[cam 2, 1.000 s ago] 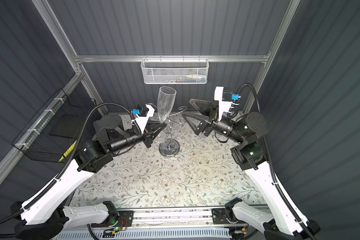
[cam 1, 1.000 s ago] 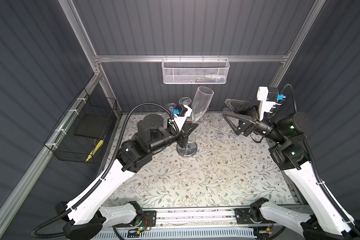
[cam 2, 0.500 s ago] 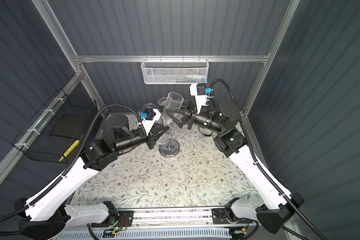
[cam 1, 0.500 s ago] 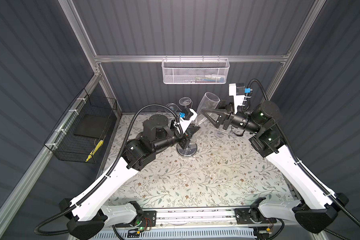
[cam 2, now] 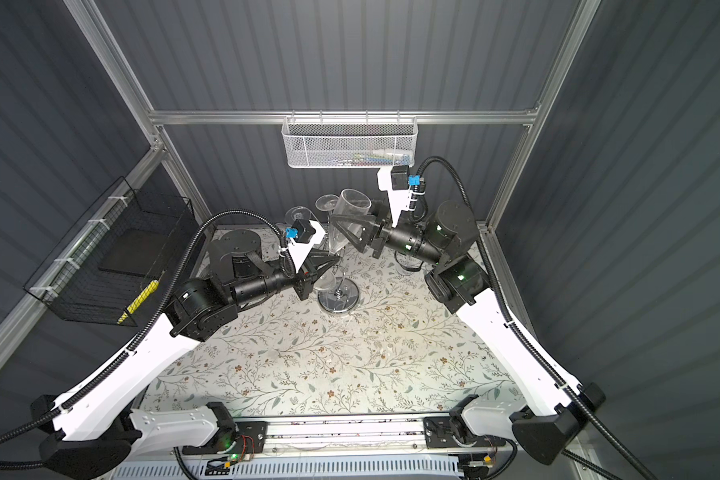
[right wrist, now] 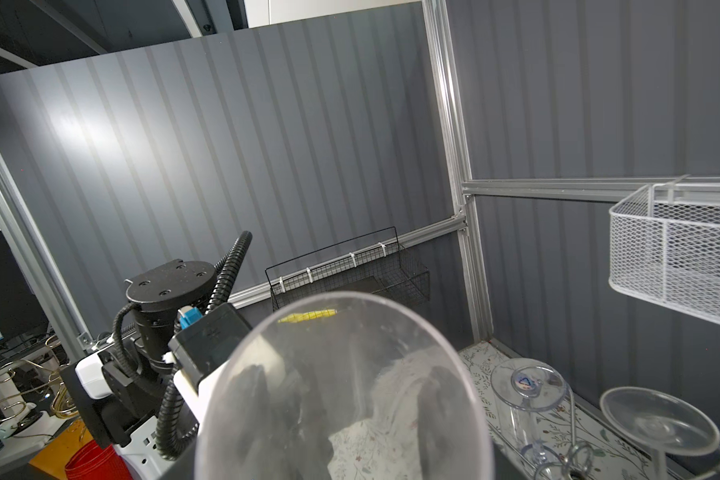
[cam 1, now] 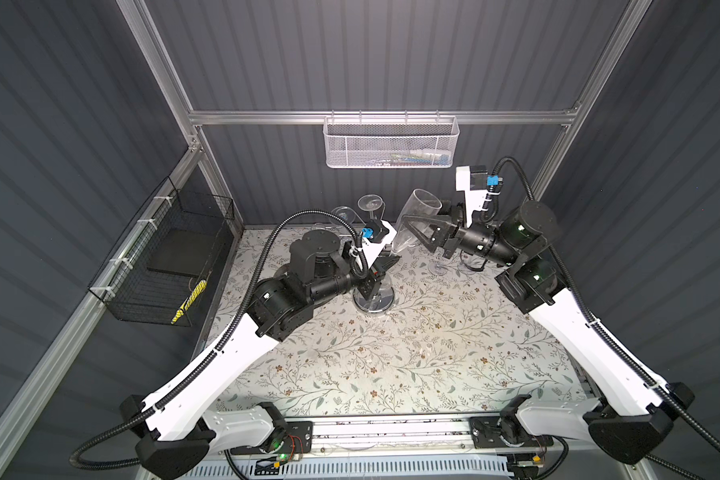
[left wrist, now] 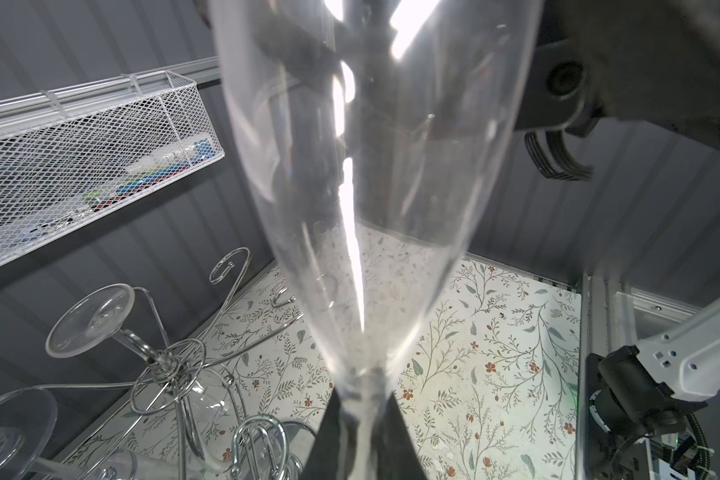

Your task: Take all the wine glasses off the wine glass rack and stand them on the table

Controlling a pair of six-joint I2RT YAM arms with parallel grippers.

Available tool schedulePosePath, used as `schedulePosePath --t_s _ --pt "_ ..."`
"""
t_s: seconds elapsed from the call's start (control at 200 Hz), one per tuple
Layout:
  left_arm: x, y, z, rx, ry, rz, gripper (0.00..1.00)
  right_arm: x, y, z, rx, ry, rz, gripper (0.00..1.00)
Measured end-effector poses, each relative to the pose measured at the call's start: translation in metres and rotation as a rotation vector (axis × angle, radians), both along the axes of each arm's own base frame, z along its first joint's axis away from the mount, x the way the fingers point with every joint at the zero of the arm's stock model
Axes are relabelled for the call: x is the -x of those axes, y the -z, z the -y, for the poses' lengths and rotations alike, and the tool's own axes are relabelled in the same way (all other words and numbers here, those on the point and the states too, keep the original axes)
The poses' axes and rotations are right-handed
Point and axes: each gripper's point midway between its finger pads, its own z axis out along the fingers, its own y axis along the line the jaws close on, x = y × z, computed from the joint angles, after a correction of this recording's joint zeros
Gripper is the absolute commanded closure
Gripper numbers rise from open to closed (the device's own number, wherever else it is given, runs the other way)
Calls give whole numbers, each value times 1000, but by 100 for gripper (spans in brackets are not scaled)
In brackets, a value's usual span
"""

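Left gripper (left wrist: 364,432) is shut tight on the thin stem of the wine glass (left wrist: 362,249). The glass is held up in the air with its open end up, and it is tipped a little. It is kept off the wine glass rack (cam 2: 337,301), just beside the rack's top and above the flowery table (cam 1: 391,353). The right gripper (cam 1: 414,224) is placed around the wide bowl of the same glass, with its jaws spread on both sides. Whether the bowl is squeezed cannot be told. Another glass (left wrist: 88,320) is hung upside down on the rack.
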Motion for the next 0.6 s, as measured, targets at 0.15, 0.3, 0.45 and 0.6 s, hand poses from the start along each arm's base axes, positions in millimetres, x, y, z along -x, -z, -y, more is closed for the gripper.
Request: schedulePosePath --t_s 0.15,0.3,0.45,0.6 --pt "0 0 0 0 0 0 100 0 0 0 2 4 4 49" --pt "1 0 0 -3 5 7 64 2 2 3 2 16 10 51" --pt "2 -2 -2 14 1 4 37 5 3 8 5 35 28 52" --pt "10 -8 -14 42 -14 11 31 15 -1 18 14 66 63 52"
